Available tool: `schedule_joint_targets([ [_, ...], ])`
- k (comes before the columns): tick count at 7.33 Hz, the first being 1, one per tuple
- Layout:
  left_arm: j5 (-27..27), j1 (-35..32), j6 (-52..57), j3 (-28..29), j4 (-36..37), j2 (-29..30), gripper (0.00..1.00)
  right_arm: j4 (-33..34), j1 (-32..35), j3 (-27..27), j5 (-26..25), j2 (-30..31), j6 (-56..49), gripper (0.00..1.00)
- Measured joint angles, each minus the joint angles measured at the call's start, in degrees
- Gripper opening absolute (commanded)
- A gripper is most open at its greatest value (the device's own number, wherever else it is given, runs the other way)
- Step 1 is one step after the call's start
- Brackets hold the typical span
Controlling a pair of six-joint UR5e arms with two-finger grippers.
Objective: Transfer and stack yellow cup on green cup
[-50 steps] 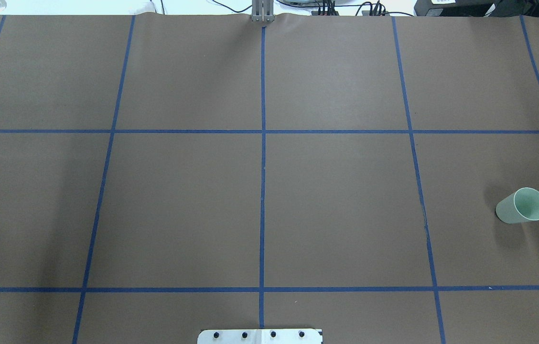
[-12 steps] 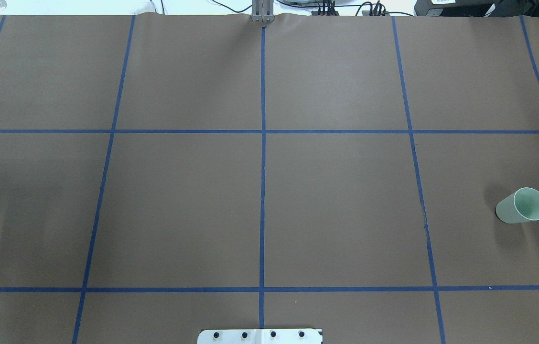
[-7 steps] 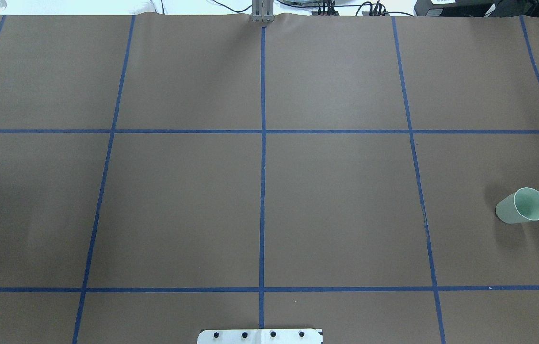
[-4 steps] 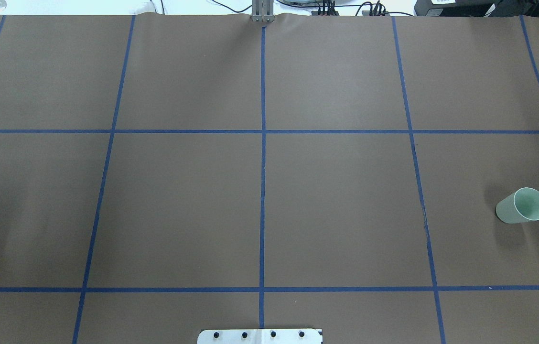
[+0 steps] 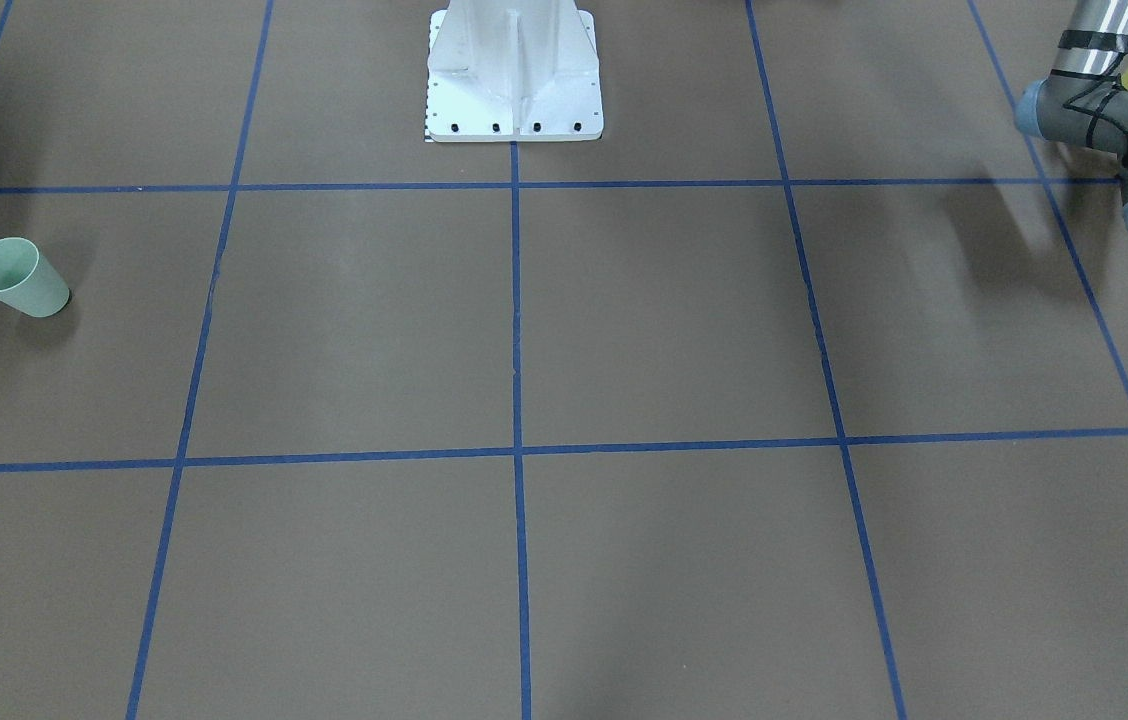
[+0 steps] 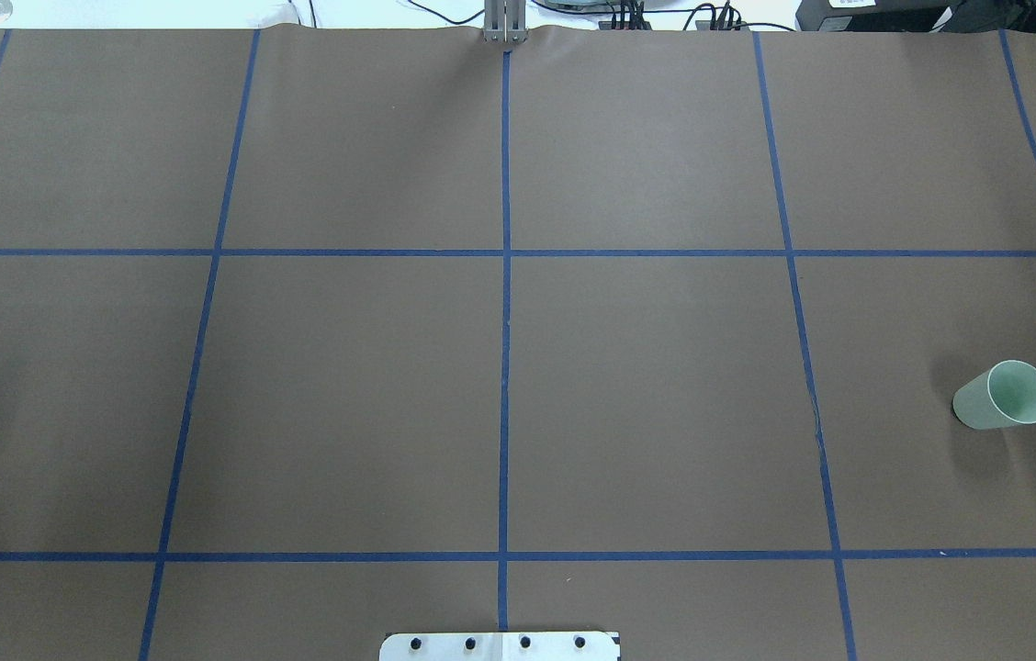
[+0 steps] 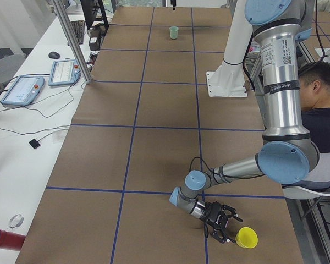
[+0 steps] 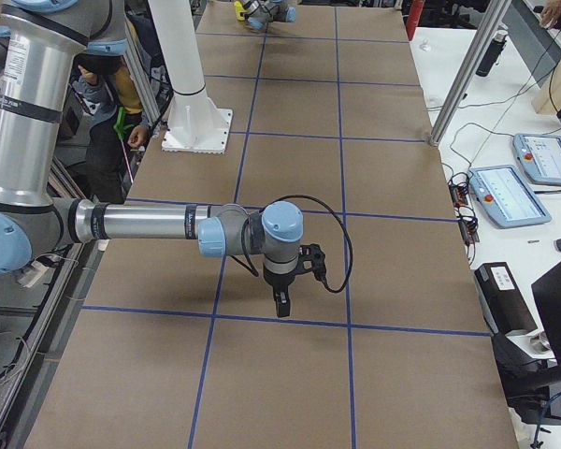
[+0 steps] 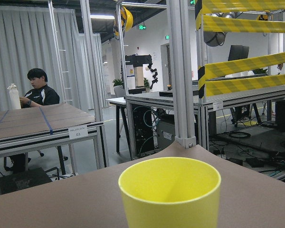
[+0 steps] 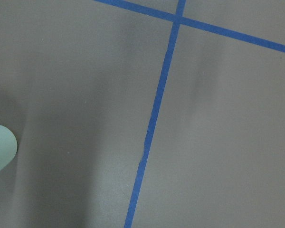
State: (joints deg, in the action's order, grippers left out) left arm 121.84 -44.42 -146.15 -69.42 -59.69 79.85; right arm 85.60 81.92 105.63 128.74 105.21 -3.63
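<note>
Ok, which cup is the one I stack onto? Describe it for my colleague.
Start from the brown table with its blue tape grid and go to the end on the robot's right. The green cup stands there alone, upright, mouth up. It is pale mint, unlike the bright yellow cup at the opposite end.

You have the green cup [image 6: 1005, 397] on the table [image 6: 647, 404], far to the robot's right. The yellow cup [image 7: 246, 237] sits at the opposite, left end, just beside the left gripper [image 7: 225, 225]. The robot's base [image 5: 514, 75] stands between them at the table's edge.
</note>
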Motion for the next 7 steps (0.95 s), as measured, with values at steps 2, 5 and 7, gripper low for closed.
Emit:
schedule_joint_targets([
  [2,0.6,0.5,-0.9,2.1,-1.7,0.0,1.00,0.0,-0.1,-0.1,0.0,0.0,0.0,1.00],
  [5,0.7,0.9,-1.2,3.9,-2.3,-0.2,1.00,0.0,-0.1,-0.1,-0.1,0.0,0.0,1.00],
  [7,1.0,1.0,-1.2,5.9,-3.4,-0.3,1.00,0.0,-0.1,-0.1,0.0,0.0,0.0,1.00],
])
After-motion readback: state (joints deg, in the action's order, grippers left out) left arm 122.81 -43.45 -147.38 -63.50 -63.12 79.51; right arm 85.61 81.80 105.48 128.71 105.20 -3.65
